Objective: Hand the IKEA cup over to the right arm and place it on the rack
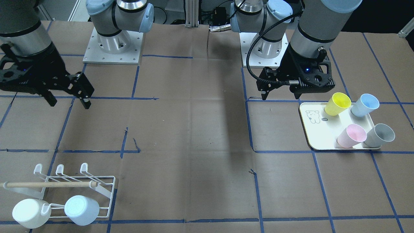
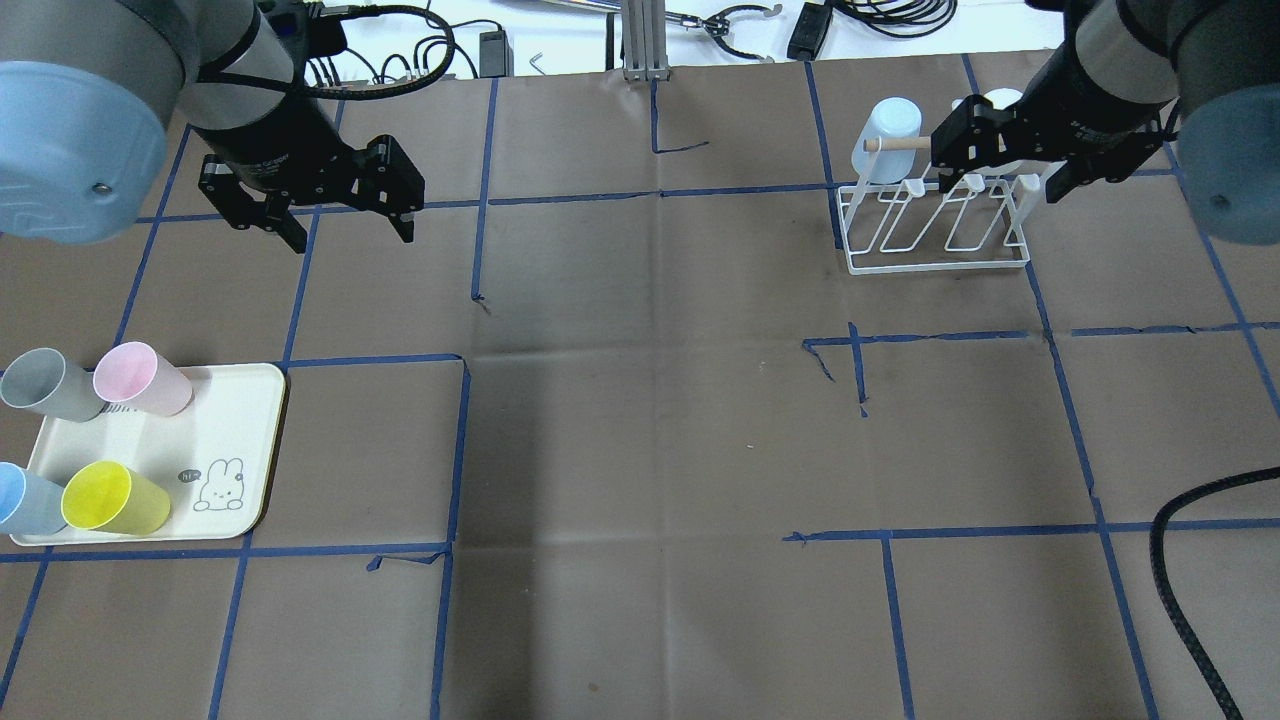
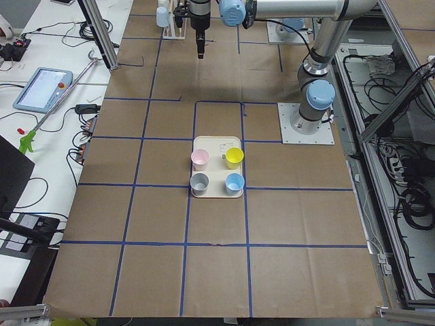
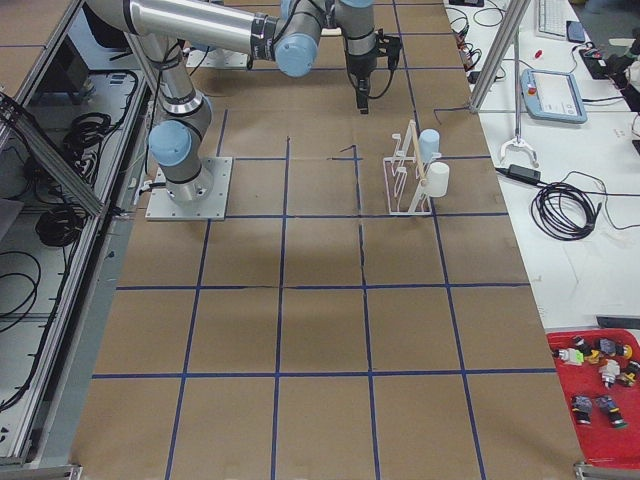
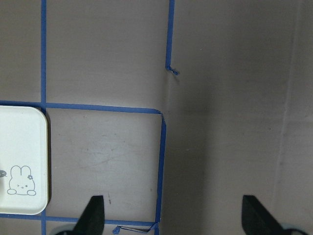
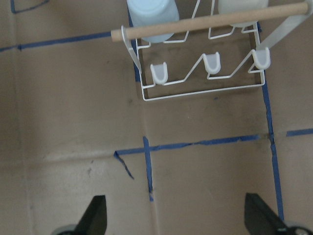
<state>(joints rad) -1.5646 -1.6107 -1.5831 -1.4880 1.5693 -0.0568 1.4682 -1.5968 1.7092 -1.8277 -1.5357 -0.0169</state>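
Four cups stand on a cream tray [image 1: 310, 129]: yellow [image 1: 337, 104], blue [image 1: 364, 105], pink [image 1: 352, 136] and grey [image 1: 379, 135]. My left gripper [image 1: 280, 96] is open and empty, hovering beside the tray's edge that faces the table's middle; it also shows in the overhead view [image 2: 351, 237]. The white wire rack [image 1: 106, 191] with its wooden dowel [image 1: 48, 184] holds a light blue cup [image 1: 81, 210] and a white cup [image 1: 29, 213]. My right gripper [image 2: 1000, 175] is open and empty, above the table on the robot side of the rack. In the right wrist view the rack [image 6: 195, 90] lies ahead of the open fingers [image 6: 95, 215].
Brown paper with blue tape lines covers the table [image 2: 650, 420]. The arm bases [image 1: 113, 45] stand at the robot side. Cables and a control pendant [image 4: 555, 95] lie along the table's far edge. A red tray of small parts [image 4: 600, 385] sits at one corner.
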